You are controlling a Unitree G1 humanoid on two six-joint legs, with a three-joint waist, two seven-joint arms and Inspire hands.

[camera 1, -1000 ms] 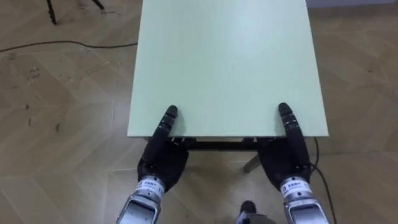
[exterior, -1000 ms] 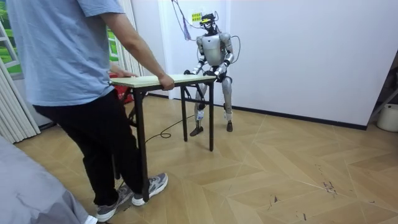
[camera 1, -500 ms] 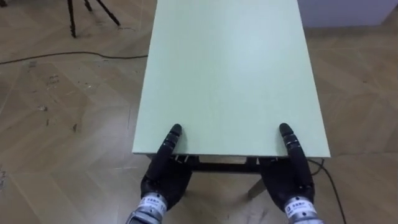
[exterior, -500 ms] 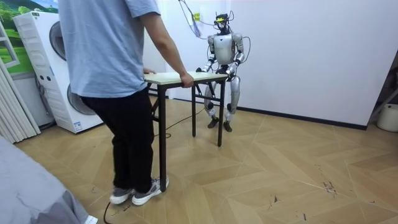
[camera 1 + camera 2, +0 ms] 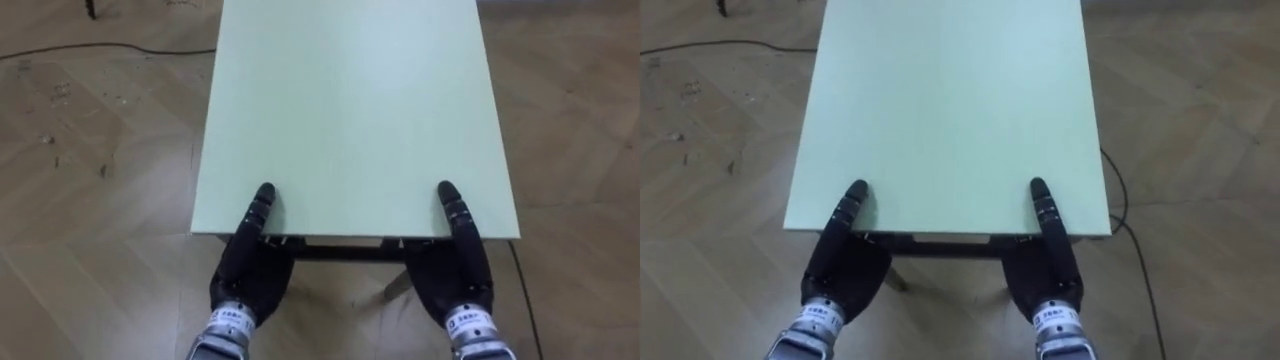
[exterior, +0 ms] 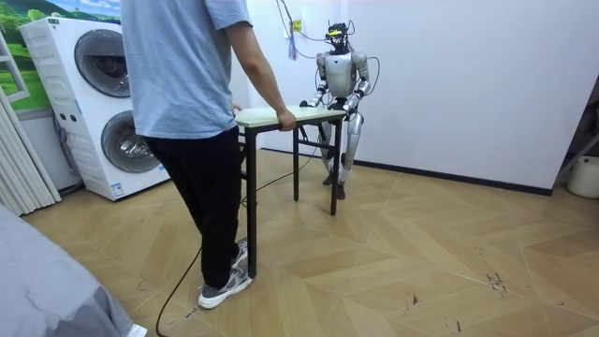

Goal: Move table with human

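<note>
I find the worktop [image 5: 350, 100] held between the robot and a person [image 6: 182, 103], whose hand [image 6: 284, 118] grips the far end. The left hand [image 5: 250, 272] and right hand [image 5: 455, 278] remain at the near edge, thumbs on top; closure underneath I cannot tell. Person and worktop have shifted slightly toward the room view's right.

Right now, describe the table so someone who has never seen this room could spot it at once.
Start at the stacked white washers at the room view's left; just right of them stands a person. The table is what that person grips at one end, with the robot's left hand and right hand at the other. Its pale green top and black legs set it apart.
</note>
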